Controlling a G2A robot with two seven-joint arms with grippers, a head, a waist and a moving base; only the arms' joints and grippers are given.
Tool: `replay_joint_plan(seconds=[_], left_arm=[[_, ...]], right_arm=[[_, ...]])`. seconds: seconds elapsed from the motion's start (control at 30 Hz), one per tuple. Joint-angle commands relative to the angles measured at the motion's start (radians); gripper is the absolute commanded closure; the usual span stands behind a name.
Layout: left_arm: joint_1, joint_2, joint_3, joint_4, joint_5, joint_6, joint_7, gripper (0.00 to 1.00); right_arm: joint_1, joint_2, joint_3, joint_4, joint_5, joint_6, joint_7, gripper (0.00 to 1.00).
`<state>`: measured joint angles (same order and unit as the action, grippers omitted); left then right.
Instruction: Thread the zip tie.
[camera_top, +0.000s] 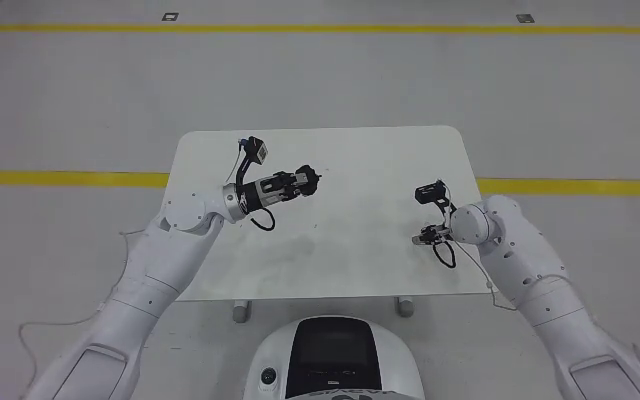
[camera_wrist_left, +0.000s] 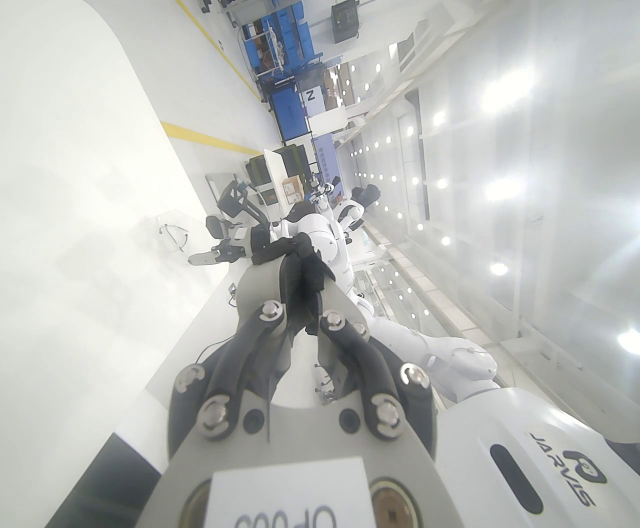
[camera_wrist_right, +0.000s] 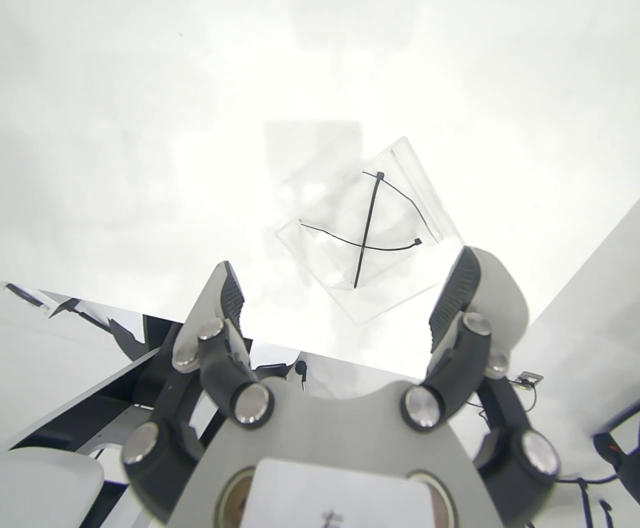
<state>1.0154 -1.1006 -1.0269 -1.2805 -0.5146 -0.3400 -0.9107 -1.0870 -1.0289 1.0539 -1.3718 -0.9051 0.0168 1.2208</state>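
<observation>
Black zip ties (camera_wrist_right: 368, 225) lie crossed in a shallow clear tray (camera_wrist_right: 400, 295) on the white table (camera_top: 350, 260). My right gripper (camera_wrist_right: 345, 260) hangs open just short of the tray, its ribbed pads (camera_wrist_right: 452, 285) spread wide with nothing between them. In the top view this gripper (camera_top: 424, 238) sits near the table's right side, pointing toward the middle. My left gripper (camera_wrist_left: 300, 270) is shut, held above the table's left part (camera_top: 306, 180); I see no tie in its dark fingertips. From the left wrist view the right gripper (camera_wrist_left: 206, 258) and the tray (camera_wrist_left: 172, 232) appear farther off.
The table's right edge (camera_top: 470, 200) runs close behind the right arm. Bare tabletop lies between the two grippers. A yellow floor line (camera_top: 320, 28) runs beyond the table.
</observation>
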Motion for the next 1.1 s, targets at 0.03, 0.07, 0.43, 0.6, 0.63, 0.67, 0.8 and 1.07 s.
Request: replay_joint_plan(seconds=[0.03, 0.07, 0.43, 0.6, 0.63, 0.67, 0.8, 1.07], left_arm=[[0.0, 0.0, 0.0, 0.0, 0.0, 0.0, 0.0, 1.0], [0.0, 0.0, 0.0, 0.0, 0.0, 0.0, 0.0, 1.0], [0.0, 0.0, 0.0, 0.0, 0.0, 0.0, 0.0, 1.0], [0.0, 0.0, 0.0, 0.0, 0.0, 0.0, 0.0, 1.0], [0.0, 0.0, 0.0, 0.0, 0.0, 0.0, 0.0, 1.0], [0.0, 0.0, 0.0, 0.0, 0.0, 0.0, 0.0, 1.0], [0.0, 0.0, 0.0, 0.0, 0.0, 0.0, 0.0, 1.0], [0.0, 0.0, 0.0, 0.0, 0.0, 0.0, 0.0, 1.0]], right_arm=[[0.0, 0.0, 0.0, 0.0, 0.0, 0.0, 0.0, 0.0], [0.0, 0.0, 0.0, 0.0, 0.0, 0.0, 0.0, 0.0], [-0.091, 0.019, 0.058, -0.112, -0.07, 0.022, -0.037, 0.47], [-0.106, 0.02, 0.065, -0.131, -0.089, 0.025, -0.039, 0.62], [-0.106, 0.019, 0.064, -0.13, -0.09, 0.025, -0.04, 0.63], [-0.105, 0.019, 0.064, -0.128, -0.09, 0.023, -0.043, 0.64], [-0.1, 0.016, 0.062, -0.112, -0.087, 0.013, -0.054, 0.65], [-0.089, 0.009, 0.058, -0.062, -0.077, -0.005, -0.098, 0.73]])
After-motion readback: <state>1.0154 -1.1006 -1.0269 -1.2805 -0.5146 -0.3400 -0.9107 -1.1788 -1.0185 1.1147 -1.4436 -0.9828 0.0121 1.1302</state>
